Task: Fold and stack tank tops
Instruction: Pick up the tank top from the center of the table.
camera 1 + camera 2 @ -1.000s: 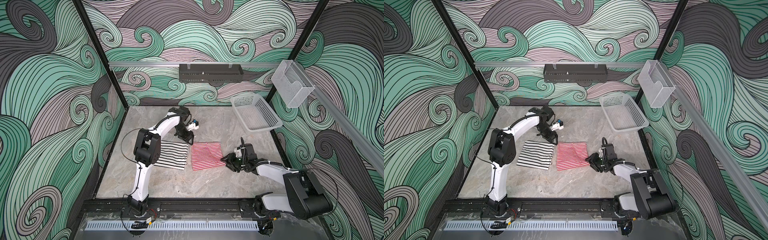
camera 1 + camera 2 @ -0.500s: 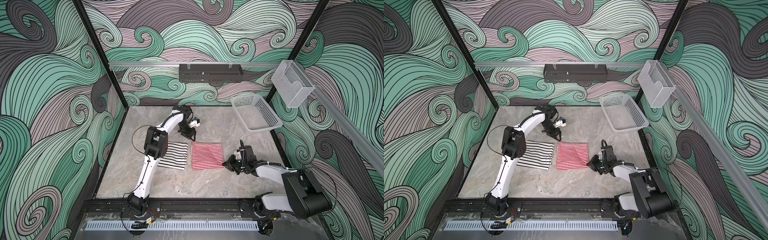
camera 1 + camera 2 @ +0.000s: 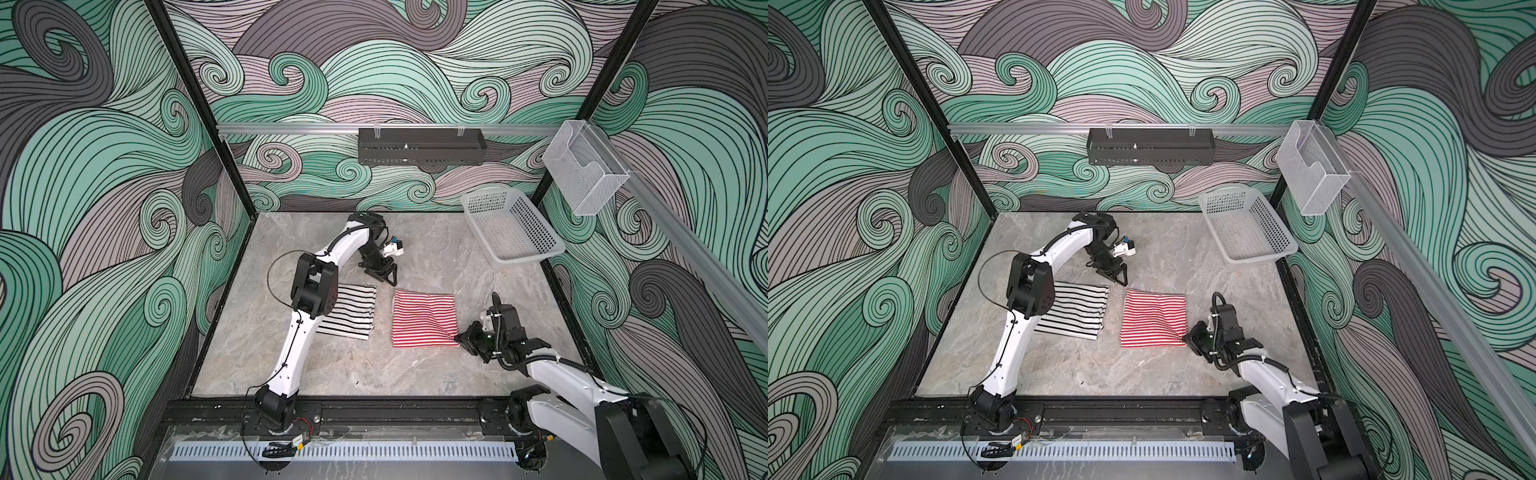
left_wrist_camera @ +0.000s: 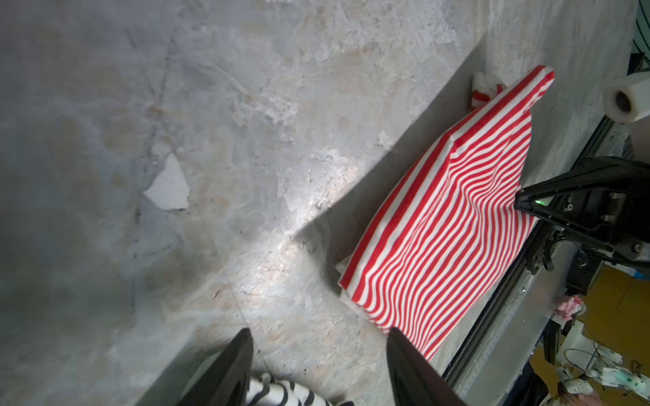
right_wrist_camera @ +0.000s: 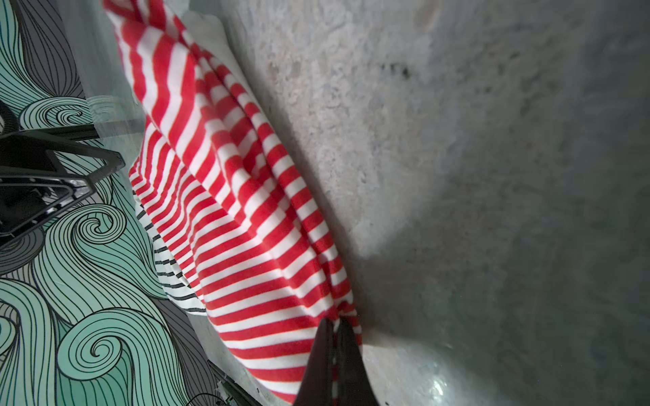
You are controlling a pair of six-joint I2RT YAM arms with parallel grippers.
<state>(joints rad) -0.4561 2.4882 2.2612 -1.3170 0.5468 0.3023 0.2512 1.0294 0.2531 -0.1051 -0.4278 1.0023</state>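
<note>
**Right gripper pinched the red top's corner while the left gripper waited open**

Both tank tops lay folded on the marble table [image 3: 432, 374], side by side but apart, the red-and-white tank top [image 3: 423, 318] at 3 o'clock of the black-and-white tank top [image 3: 353, 309]. So the folding looked done and the stacking not. The right gripper [image 3: 460, 338] had its jaws closed tight on the red top's 4 o'clock corner. The stripes puckered toward the fingertips [image 5: 322, 351], probably a hold for lifting or dragging it across onto its neighbour. The left gripper [image 3: 385, 279] hung at the red top's 11 o'clock corner with jaws moderately wide. It gripped nothing, and I judged it was clear of the cloth, perhaps ready to take that far corner.
</note>
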